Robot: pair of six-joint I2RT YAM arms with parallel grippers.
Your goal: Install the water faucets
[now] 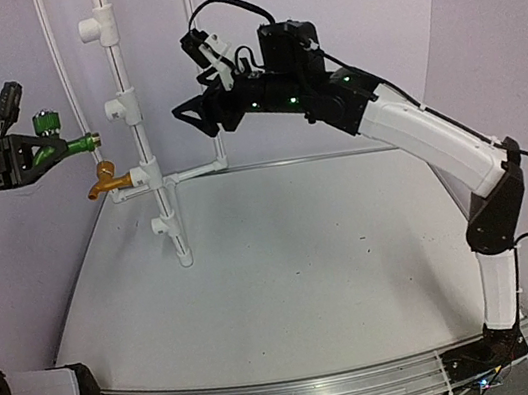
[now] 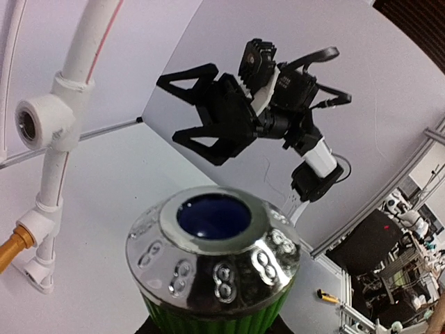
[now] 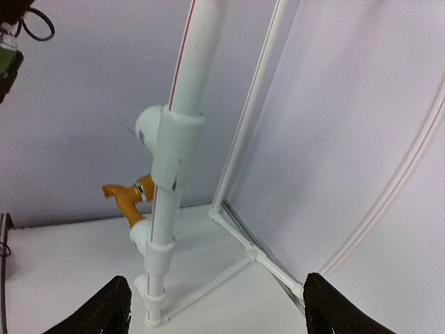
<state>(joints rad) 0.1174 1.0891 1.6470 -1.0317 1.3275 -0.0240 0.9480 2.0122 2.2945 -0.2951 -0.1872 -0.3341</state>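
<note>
I count one of two installed: the golden-brass tap faucet (image 1: 106, 180) sits seated in the white plastic pipe (image 1: 136, 128) below and ahead of my left gripper (image 1: 39, 154), which clenches the uninstalled glossy green faucet (image 1: 76, 145); my right gripper (image 1: 192, 118) is released and empty.

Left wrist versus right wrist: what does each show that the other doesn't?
Left wrist only: the green faucet, chrome-capped handle up close; the right gripper, open in mid-air; an empty fitting socket. Right wrist only: the spout of the brass faucet and that gripper's own fingertips. Both: the white pipe and part of the brass faucet.
</note>
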